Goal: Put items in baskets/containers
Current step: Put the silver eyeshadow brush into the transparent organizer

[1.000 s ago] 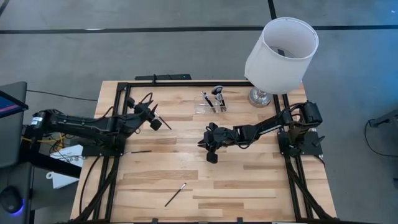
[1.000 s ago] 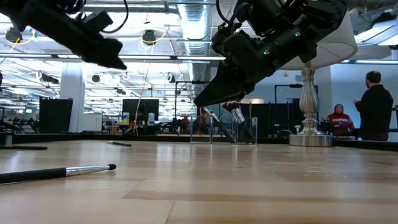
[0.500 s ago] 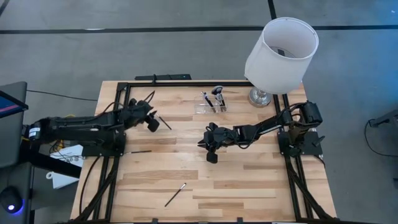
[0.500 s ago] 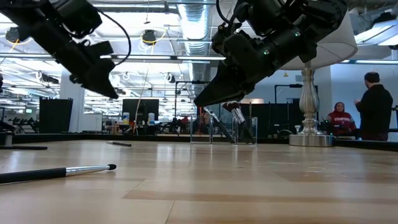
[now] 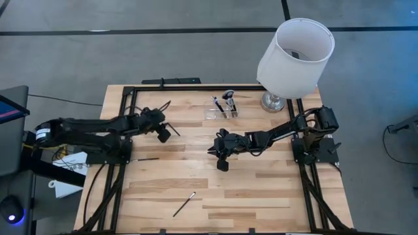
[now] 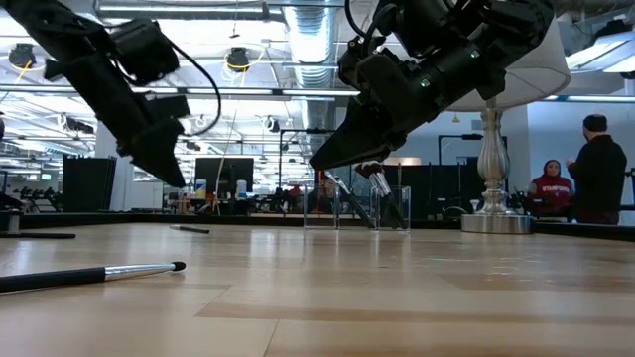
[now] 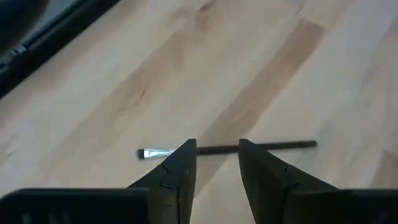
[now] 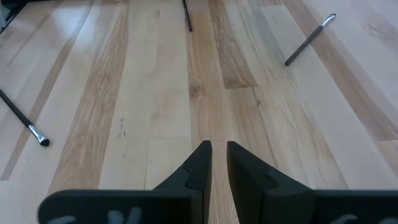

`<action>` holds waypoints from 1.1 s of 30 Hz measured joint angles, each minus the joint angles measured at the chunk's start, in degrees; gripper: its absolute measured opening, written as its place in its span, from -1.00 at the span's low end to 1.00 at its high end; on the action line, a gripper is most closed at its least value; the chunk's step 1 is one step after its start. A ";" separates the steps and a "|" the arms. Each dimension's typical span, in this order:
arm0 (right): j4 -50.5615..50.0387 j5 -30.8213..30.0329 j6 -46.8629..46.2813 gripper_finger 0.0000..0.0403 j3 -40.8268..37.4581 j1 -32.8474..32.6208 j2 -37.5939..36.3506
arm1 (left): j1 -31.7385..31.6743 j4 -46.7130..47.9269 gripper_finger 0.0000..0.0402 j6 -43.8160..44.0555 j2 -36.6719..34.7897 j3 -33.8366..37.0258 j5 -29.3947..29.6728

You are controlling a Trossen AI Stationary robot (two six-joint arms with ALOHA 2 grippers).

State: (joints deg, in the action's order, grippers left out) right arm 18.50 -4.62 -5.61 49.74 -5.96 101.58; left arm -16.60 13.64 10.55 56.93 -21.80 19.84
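A slim black brush (image 7: 280, 146) with a silver ferrule lies flat on the wooden table, left of the middle (image 5: 174, 129). My left gripper (image 7: 217, 149) hangs above it, open and slanting down, with the shaft showing past its two fingertips (image 5: 167, 134). Two more brushes lie loose: one near the left rail (image 5: 149, 158), one toward the near edge (image 5: 184, 204). The clear organizer (image 5: 222, 108) stands at the far side with brushes upright in it. My right gripper (image 8: 218, 149) waits over the table's middle (image 5: 219, 155), its fingers nearly together and holding nothing.
A lamp with a big white shade (image 5: 295, 55) stands at the far right corner beside the organizer. Black rails (image 5: 196, 87) frame the tabletop, and black cables (image 5: 157, 104) trail by the left arm. People stand in the room behind (image 6: 598, 169). Bare wood lies toward the near right.
My left gripper has sunk toward the table and tipped from nearly level to slanting steeply down, swinging over the brush left of the middle. Its fingers keep the same gap. The brush has not moved.
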 joint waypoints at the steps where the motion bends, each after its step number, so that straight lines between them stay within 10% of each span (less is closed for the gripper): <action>1: 0.01 0.00 -0.01 -0.79 0.00 0.00 0.00 | -0.53 -1.60 -0.41 0.01 1.48 0.00 0.00; 33: 0.03 0.04 1.26 -0.79 0.00 0.11 -0.01 | -6.05 -8.20 -0.41 6.38 17.11 -1.75 -5.33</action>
State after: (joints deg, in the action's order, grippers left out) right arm 18.53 -4.59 -4.35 49.74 -5.85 101.57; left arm -22.65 5.43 16.93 74.04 -23.55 14.50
